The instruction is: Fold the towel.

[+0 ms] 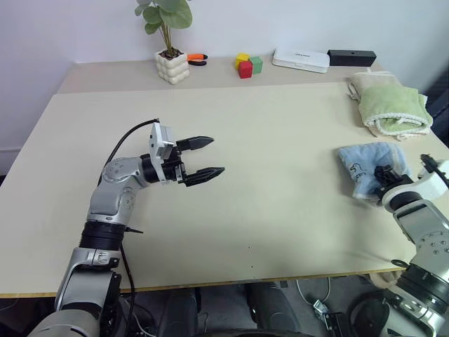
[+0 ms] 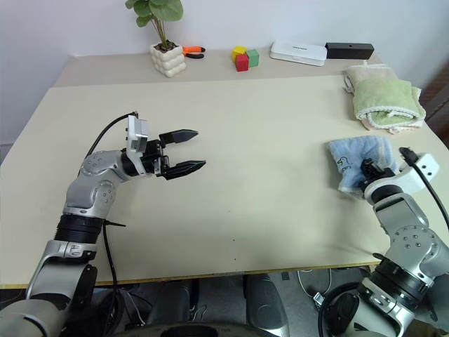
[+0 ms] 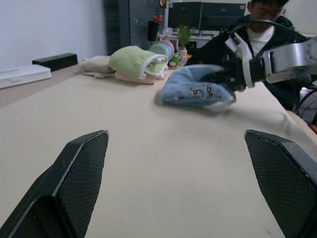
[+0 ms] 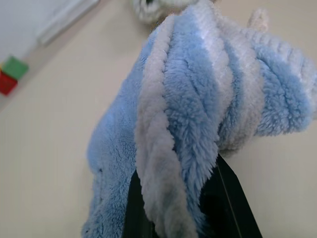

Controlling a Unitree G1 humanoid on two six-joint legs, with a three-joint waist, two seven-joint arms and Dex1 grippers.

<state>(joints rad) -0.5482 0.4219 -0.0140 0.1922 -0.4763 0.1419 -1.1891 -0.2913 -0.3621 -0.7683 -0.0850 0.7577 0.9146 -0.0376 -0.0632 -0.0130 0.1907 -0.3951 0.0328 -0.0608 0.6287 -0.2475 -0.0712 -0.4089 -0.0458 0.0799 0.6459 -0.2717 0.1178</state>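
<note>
The light blue towel point(image 1: 370, 168) lies bunched and folded near the table's right edge, a small dark mark on its upper face. My right gripper point(image 1: 385, 176) is shut on the towel's near edge; in the right wrist view the pale-edged folds point(image 4: 198, 109) are pinched between the black fingers point(image 4: 229, 198). My left gripper point(image 1: 206, 158) hovers open and empty over the left-middle of the table, pointing right toward the towel. The left wrist view shows the towel point(image 3: 195, 89) far ahead between its two spread fingertips point(image 3: 81, 168).
A folded green towel point(image 1: 390, 104) on a beige one point(image 1: 365, 81) lies at the back right. Along the back edge stand a potted plant point(image 1: 170, 63), coloured blocks point(image 1: 247, 64), a white box point(image 1: 300, 60) and a black box point(image 1: 351, 57). A person sits beyond the right edge point(image 3: 257, 29).
</note>
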